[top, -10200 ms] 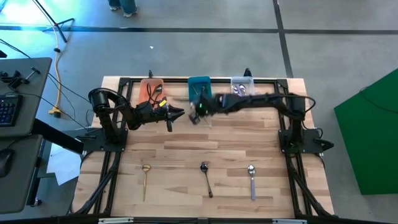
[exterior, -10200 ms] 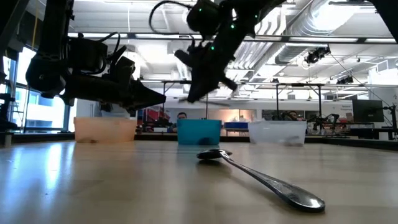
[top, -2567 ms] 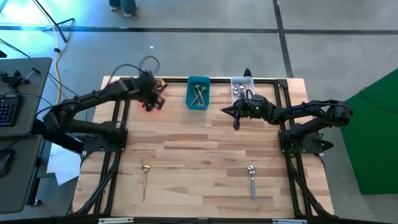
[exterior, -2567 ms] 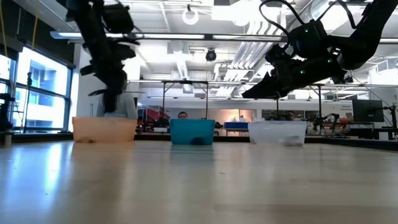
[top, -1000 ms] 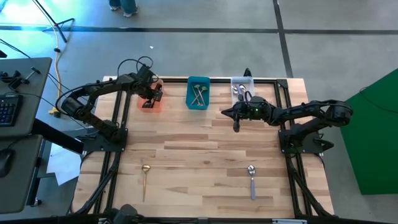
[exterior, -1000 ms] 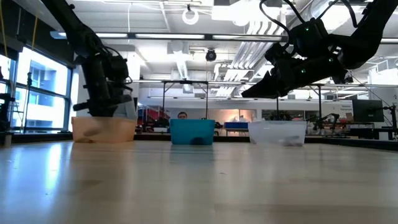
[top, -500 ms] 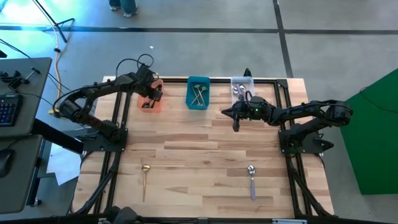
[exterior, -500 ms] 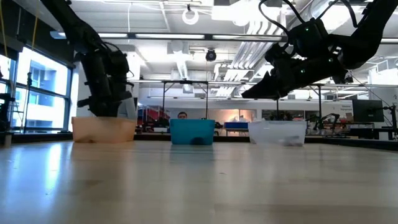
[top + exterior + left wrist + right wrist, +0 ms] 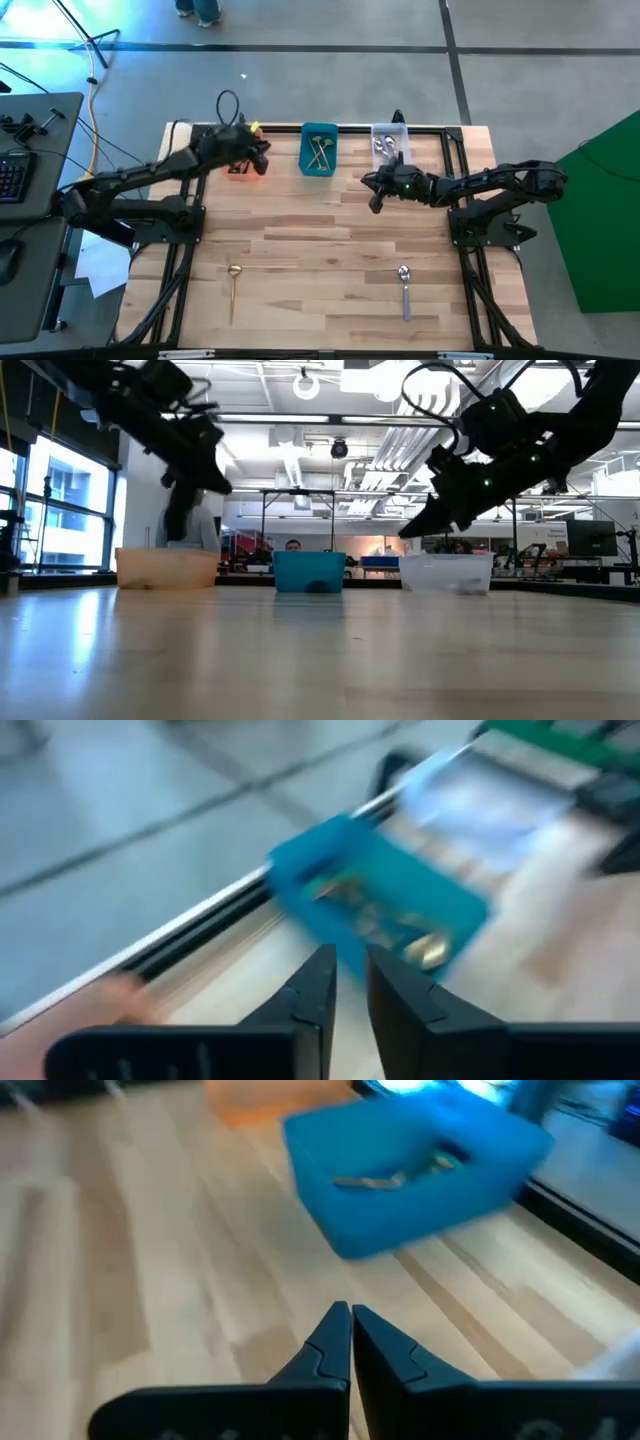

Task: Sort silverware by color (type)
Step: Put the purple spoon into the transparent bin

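High view shows two spoons left near the bench's front edge: a gold spoon (image 9: 233, 284) toward the front left, a lavender-handled spoon (image 9: 404, 287) toward the front right. Both look thin, stiff, light and slick, best pinched across the handle. Left gripper (image 9: 348, 982) hangs above the orange bin (image 9: 240, 166), fingers nearly together, empty. Right gripper (image 9: 350, 1337), pressed together, hovers by the clear bin (image 9: 389, 140).

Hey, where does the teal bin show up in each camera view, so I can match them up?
High view: the teal bin sits at the table's far edge, middle of three bins.
Low view: center, far across the table.
Left wrist view: blurred, mid-picture.
Right wrist view: upper middle, spoons inside.
Shared landmark: the orange bin beside it.
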Controlling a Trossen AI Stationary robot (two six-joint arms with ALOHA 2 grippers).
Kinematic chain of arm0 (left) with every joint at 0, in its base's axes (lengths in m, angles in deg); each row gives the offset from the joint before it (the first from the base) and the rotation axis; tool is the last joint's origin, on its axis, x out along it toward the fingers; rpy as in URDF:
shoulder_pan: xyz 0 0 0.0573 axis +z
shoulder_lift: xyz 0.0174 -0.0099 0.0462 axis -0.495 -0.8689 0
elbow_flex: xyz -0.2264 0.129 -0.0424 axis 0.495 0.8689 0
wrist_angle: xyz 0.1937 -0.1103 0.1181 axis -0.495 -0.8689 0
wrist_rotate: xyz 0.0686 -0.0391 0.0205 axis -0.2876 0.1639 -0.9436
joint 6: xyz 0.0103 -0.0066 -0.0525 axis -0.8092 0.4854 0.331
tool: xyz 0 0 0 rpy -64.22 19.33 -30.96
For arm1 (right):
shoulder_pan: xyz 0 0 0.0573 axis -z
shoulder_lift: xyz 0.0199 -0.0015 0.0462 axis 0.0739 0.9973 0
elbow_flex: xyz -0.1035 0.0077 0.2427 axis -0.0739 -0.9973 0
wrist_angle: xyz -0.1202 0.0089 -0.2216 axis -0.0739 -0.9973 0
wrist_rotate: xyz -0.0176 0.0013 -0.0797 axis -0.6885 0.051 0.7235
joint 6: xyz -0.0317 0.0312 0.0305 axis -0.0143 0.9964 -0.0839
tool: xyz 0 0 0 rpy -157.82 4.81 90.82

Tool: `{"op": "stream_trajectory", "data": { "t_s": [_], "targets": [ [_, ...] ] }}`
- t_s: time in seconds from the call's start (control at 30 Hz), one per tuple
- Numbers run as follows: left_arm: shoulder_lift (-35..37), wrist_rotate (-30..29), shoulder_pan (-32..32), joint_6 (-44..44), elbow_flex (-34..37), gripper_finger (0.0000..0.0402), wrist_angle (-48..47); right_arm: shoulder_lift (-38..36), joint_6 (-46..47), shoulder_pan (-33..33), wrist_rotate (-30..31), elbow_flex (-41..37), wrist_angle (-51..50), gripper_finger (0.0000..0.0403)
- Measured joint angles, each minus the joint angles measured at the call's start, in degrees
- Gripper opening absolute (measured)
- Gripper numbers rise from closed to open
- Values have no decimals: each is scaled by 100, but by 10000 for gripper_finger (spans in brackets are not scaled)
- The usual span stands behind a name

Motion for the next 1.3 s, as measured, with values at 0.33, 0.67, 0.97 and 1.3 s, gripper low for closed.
{"op": "stream_trajectory", "data": {
  "t_s": [0.33, 0.67, 0.97, 1.3],
  "targets": [
    [392, 0, -1510, -409, 1495, 9, 2741, -2, 1570, -1510, 1347, 1048, -2888, 0],
    [389, -4, -2259, -1275, 2325, 9, 3796, -2, 4888, -3099, 1334, 2640, -6513, 7],
    [389, 20, -2354, -1229, 2496, 9, 3943, -2, 8222, -4639, 902, 3369, -8400, 105],
    [389, 468, -2354, -1169, 2496, 9, 3943, 722, 10778, -5708, -600, 3216, -8294, 173]
  ]
}}
